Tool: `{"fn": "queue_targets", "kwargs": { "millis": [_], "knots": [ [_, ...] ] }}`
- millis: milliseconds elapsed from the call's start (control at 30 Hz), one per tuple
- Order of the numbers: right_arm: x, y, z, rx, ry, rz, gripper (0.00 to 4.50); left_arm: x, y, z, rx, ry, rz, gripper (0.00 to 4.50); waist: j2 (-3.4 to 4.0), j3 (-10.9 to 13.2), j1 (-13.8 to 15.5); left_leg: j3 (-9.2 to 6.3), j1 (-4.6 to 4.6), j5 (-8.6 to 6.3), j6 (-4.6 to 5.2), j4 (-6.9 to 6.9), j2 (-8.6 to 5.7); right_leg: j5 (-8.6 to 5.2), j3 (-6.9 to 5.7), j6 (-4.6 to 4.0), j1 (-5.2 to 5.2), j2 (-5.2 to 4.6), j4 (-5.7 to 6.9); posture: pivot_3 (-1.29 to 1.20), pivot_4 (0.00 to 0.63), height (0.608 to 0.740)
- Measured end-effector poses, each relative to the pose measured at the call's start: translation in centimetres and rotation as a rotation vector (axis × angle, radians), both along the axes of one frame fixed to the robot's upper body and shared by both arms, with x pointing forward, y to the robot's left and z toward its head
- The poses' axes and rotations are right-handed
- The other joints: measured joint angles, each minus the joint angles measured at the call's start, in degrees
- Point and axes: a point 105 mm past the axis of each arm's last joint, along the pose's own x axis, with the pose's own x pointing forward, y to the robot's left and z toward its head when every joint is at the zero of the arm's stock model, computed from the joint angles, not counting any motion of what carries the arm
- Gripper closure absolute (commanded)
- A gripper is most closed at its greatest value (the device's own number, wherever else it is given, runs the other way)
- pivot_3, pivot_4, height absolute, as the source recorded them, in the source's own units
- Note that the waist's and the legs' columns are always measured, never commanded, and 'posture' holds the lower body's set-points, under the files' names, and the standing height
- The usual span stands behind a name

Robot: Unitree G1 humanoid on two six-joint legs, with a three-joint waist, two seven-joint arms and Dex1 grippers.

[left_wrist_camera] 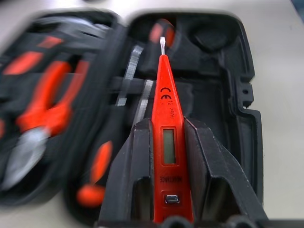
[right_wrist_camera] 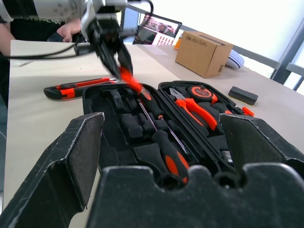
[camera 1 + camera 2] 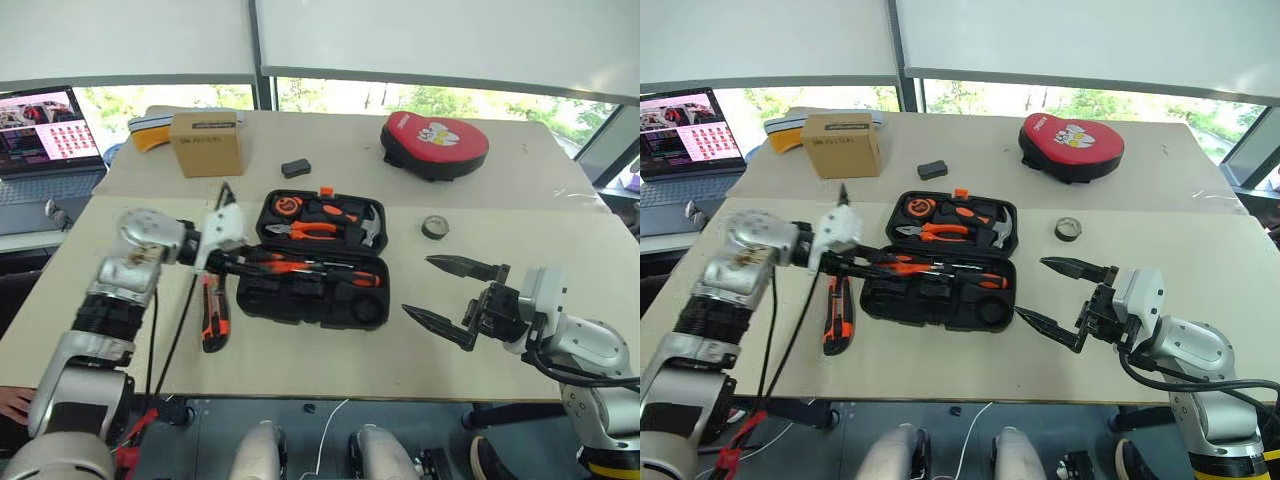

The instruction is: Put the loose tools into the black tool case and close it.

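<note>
Left end effector [image 1: 164, 190] clamped on tester screwdriver [image 1: 166, 128] over open tool case [image 3: 312, 300], right end effector [image 3: 448, 297] released

The right gripper [image 2: 161, 137] holds its two black fingers [image 2: 71, 156] wide apart, framing the open black tool case [image 2: 99, 102] lying on the pale table [image 2: 33, 114]. Two orange-and-black screwdrivers [image 2: 164, 147] lie in the near half of the case; orange-handled pliers [image 2: 197, 107] sit in the far half. Above the case's far corner the left gripper [image 2: 116, 57] grips a blurred orange object [image 2: 130, 80], probably the tester screwdriver. An orange-and-black utility knife [image 2: 76, 86] lies beside the case. Beyond stand a cardboard box [image 2: 203, 52] and a small black block [image 2: 243, 95].
</note>
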Motion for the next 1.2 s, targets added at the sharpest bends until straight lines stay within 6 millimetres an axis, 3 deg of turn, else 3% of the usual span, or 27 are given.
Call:
{"fn": "queue_targets", "kwargs": {
  "millis": [200, 933, 1000, 1133, 1200],
  "knots": [
    [-0.3, 0.3, 0.0, 0.000, 0.000, 0.008, 0.00, 1.2, -0.1, -0.3, 0.105, -0.063, -0.011, 4.04, -0.01, 0.00, 0.36, 0.00, -0.03, 0.00, 0.00, 0.01, -0.03, -0.01, 0.00, 0.02, 0.00, -0.04, -0.02, 0.00, 0.150, 0.740],
    [-0.4, 0.6, -0.4, 0.027, 0.016, -0.015, 0.00, 1.8, -1.5, -1.8, 0.164, -0.012, -0.027, 4.04, -0.01, 0.00, 0.50, -0.06, -0.07, 0.00, 0.01, 0.12, -0.03, 0.00, -0.02, 0.04, 0.03, -0.04, 0.00, 0.00, 0.150, 0.740],
    [-0.4, 0.6, -0.4, 0.028, 0.015, -0.017, 0.00, 1.9, -1.5, -1.9, 0.152, 0.003, -0.016, 3.01, -0.01, 0.00, 0.50, -0.06, -0.06, 0.00, 0.01, 0.12, -0.04, 0.00, -0.02, 0.04, 0.03, -0.04, 0.01, 0.00, 0.150, 0.740],
    [-0.4, 0.6, -0.4, 0.028, 0.015, -0.016, 0.00, 1.6, -2.3, -1.8, 0.025, 0.035, -0.024, 1.61, -0.01, 0.01, 0.51, -0.11, -0.12, 0.00, 0.01, 0.17, -0.03, 0.00, -0.04, 0.04, 0.01, -0.04, 0.02, 0.00, 0.150, 0.740],
    [-0.4, 0.6, -0.4, 0.028, 0.015, -0.015, 0.00, 1.5, -2.8, -0.9, -0.051, 0.008, -0.048, 1.61, -0.02, 0.01, 0.55, -0.16, -0.18, 0.00, 0.01, 0.24, -0.02, 0.00, -0.08, 0.04, 0.00, -0.04, 0.02, 0.00, 0.150, 0.740]
  ]
}}
